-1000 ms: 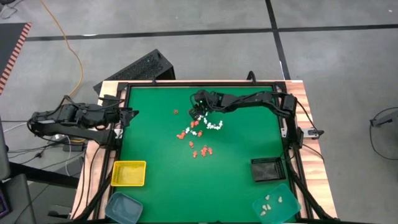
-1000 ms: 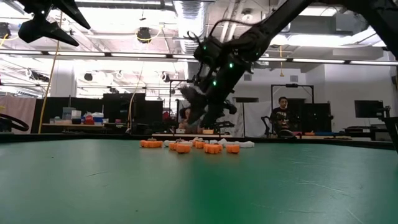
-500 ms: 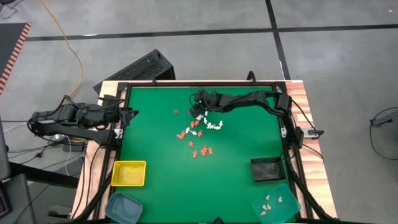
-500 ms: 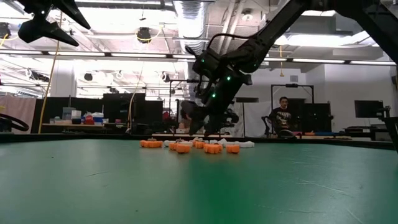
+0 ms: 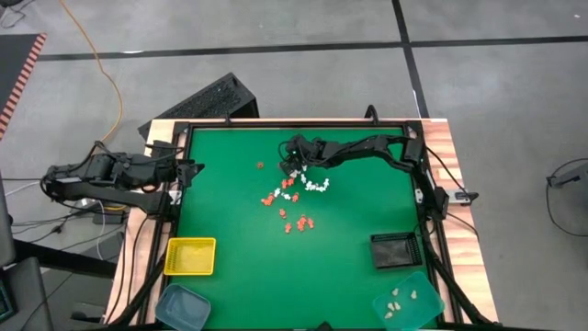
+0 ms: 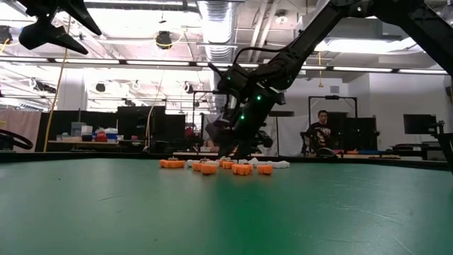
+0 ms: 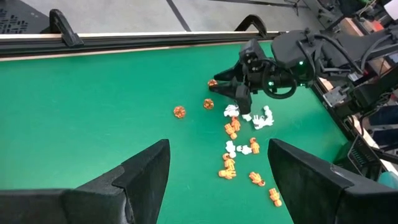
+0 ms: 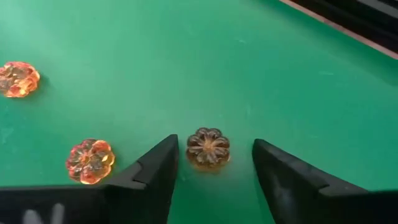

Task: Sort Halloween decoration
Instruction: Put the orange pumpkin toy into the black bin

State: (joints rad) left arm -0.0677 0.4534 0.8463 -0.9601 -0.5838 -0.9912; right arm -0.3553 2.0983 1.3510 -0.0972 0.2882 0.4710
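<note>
The Halloween decoration is a scatter of tiny trinkets on the green mat: orange ones (image 5: 285, 198) and white ones (image 5: 317, 185), with several cream ones in the near-right teal tray (image 5: 408, 306). My right gripper (image 8: 215, 142) is open and low over the mat's far middle (image 5: 289, 162). Its fingers stand on either side of a brown-orange pumpkin trinket (image 8: 208, 148) that lies flat, with a gap on both sides. Two more orange pumpkins (image 8: 91, 160) lie beside it. My left gripper (image 7: 219, 146) is open and waits at the table's left edge (image 5: 190, 169).
A yellow tray (image 5: 190, 256) and a teal tray (image 5: 182, 305) sit at the near left. A black tray (image 5: 396, 249) sits at the near right, just beyond the teal one with the cream pieces. A black frame (image 5: 175, 211) rims the mat. A person (image 6: 322, 133) sits far behind the table.
My right gripper has come down toward the mat, from well above the trinkets to just over them at the far middle, and has stayed open. The trinkets have not moved.
</note>
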